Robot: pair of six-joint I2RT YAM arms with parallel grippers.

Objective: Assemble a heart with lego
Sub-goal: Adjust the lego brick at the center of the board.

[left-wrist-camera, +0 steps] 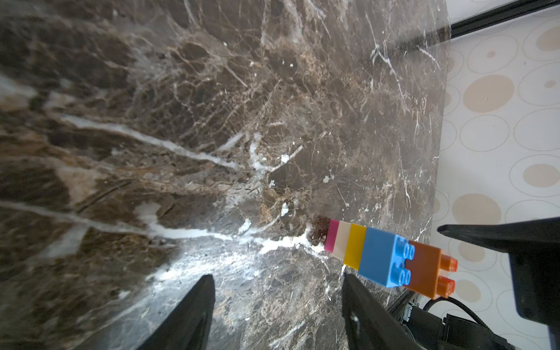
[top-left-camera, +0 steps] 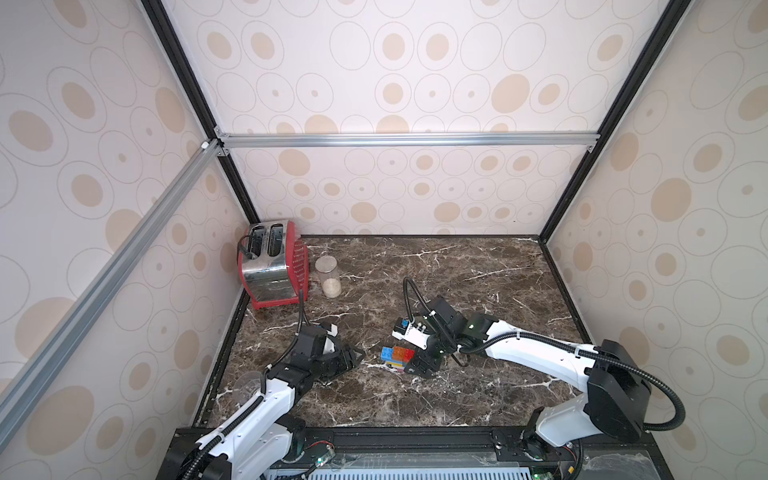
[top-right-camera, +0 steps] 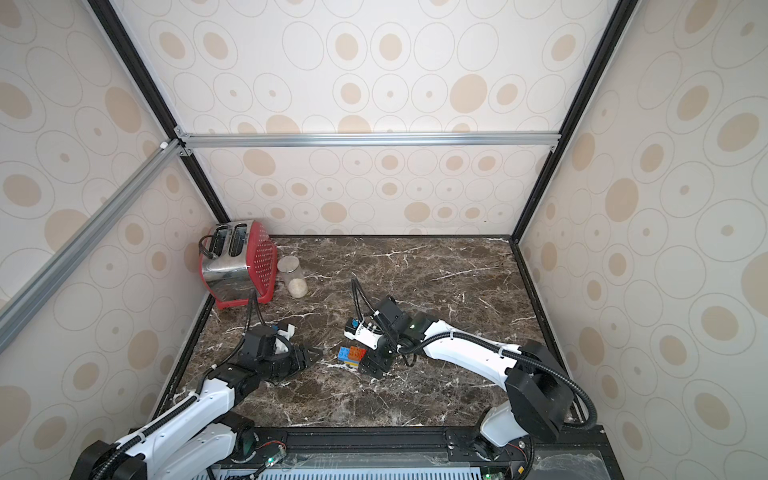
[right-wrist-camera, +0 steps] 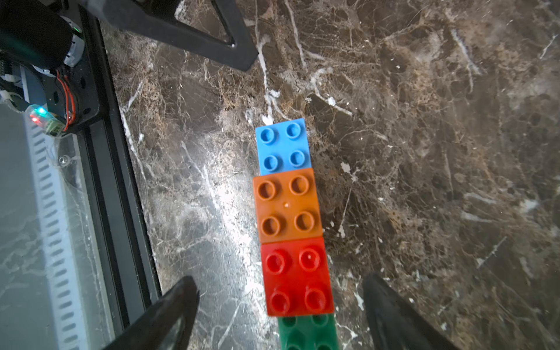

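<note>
The right gripper (right-wrist-camera: 280, 280) is released and spread wide. Its black fingers (right-wrist-camera: 181, 303) stand on either side of the red brick (right-wrist-camera: 295, 275) of the heart (right-wrist-camera: 288, 212), with bare table (right-wrist-camera: 424, 151) showing in both gaps, so it grasps nothing. In both top views it hangs low over the heart's right end. The left gripper (left-wrist-camera: 275, 281) is partly spread and empty, with only table between its fingers. One fingertip sits just beside the heart, and the top views show a small gap there.

The heart stands on the table between the two grippers, toward the near edge. It is well apart from the toaster (top-left-camera: 272, 266) and jar (top-left-camera: 328, 276) in the far left corner. Its studs face up, and its pink tip (left-wrist-camera: 331, 235) points down and meets the table. White, yellow and blue layers are stacked above the tip. The top row is the long axis, running across the table from left to right. The blue brick (right-wrist-camera: 283, 147) is at the end nearer the left gripper, followed by the orange brick (right-wrist-camera: 286, 206) and the red brick. The green brick (right-wrist-camera: 307, 333) is at the end under the right gripper.

The frame edge of the right wrist view cuts off the green brick. In the top views the right gripper covers that end, and only a sliver of the lower layers shows. In the left wrist view the blue and orange bricks hide the red and green ones.
</note>
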